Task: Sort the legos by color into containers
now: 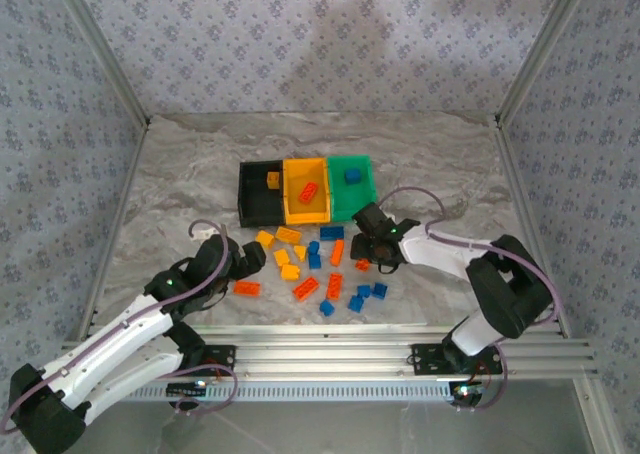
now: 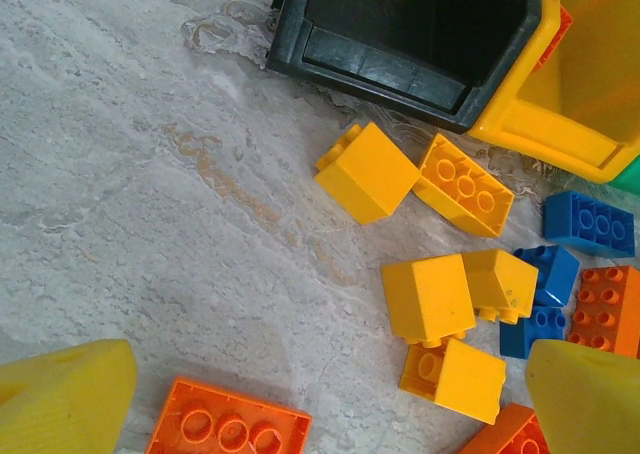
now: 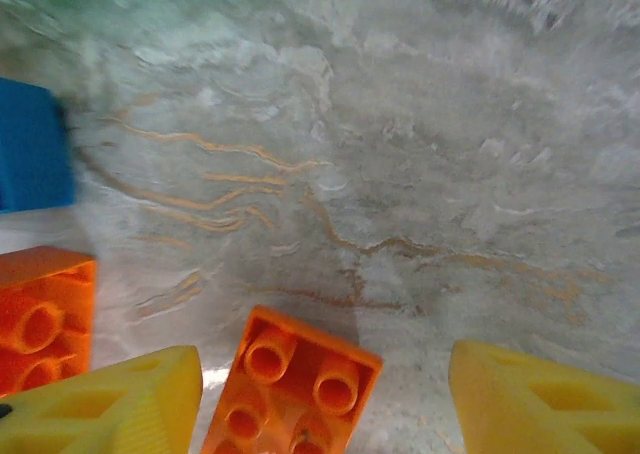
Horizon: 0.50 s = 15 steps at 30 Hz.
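Fingers (image 3: 110, 404) of the right gripper (image 3: 318, 414) are standing wide apart, straddling a small orange-red brick (image 3: 295, 384) that is lying on the table (image 3: 420, 174). The brick is sitting nearer one finger; whether it is touching cannot be told. Nothing is being pinched. Judged from this pose, the gripper is lining up for a grasp at the right edge of the pile, just in front of the green bin (image 1: 345, 206).

The left gripper (image 2: 330, 404) is likewise spread and is holding nothing. It is hovering over the left edge of the pile, with a wide orange-red brick (image 2: 228, 426) lying between its fingers and yellow bricks (image 2: 428, 296) lying just beyond.

The loose legos (image 1: 320, 269) are lying scattered directly in front of the three joined bins, so each arm appears to be working the side nearest its own base. One brick is lying in each bin: yellow in the black bin (image 1: 245, 196), orange-red in the yellow-orange bin (image 1: 306, 218), blue in the green bin. This is suggesting the colour assignment in use. Most of the sorting is remaining.
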Motion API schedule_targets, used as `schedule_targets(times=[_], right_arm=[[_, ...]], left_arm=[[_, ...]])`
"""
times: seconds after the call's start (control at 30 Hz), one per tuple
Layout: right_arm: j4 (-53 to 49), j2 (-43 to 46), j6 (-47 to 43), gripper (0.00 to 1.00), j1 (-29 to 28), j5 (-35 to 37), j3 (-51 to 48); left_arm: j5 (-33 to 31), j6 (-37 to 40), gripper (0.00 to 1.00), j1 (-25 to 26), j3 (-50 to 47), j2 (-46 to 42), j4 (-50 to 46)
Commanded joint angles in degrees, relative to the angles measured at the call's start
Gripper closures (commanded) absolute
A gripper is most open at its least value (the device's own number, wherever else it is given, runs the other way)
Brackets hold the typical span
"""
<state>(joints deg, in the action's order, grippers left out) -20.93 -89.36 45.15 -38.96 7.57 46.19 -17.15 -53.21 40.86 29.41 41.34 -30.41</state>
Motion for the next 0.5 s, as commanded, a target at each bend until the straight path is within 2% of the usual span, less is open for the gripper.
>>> schedule_targets(times=[0.0, 0.13, 0.27, 0.47], right_arm=[[-0.70, -2.53, 2.28, 0.35, -0.26, -1.13, 1.29], [-1.84, -3.34, 3.19, 0.51, -0.44, -0.77, 0.59], [-1.24, -0.53, 1.75, 0.65, 0.13, -1.33, 0.45], [-2.69, 6.38, -3.63, 0.71, -0.26, -0.49, 4.31]], left_arm=[[0.54, 0.13, 0.00, -0.49, -0.26, -0.53, 0.00], [0.70, 0.26, 0.01, -0.60, -0.58, -0.74, 0.35], [0.79, 0.90, 0.00, -0.76, 0.01, -0.87, 0.06], [0.62, 1.84, 0.00, -1.04, 1.25, -0.85, -1.44]])
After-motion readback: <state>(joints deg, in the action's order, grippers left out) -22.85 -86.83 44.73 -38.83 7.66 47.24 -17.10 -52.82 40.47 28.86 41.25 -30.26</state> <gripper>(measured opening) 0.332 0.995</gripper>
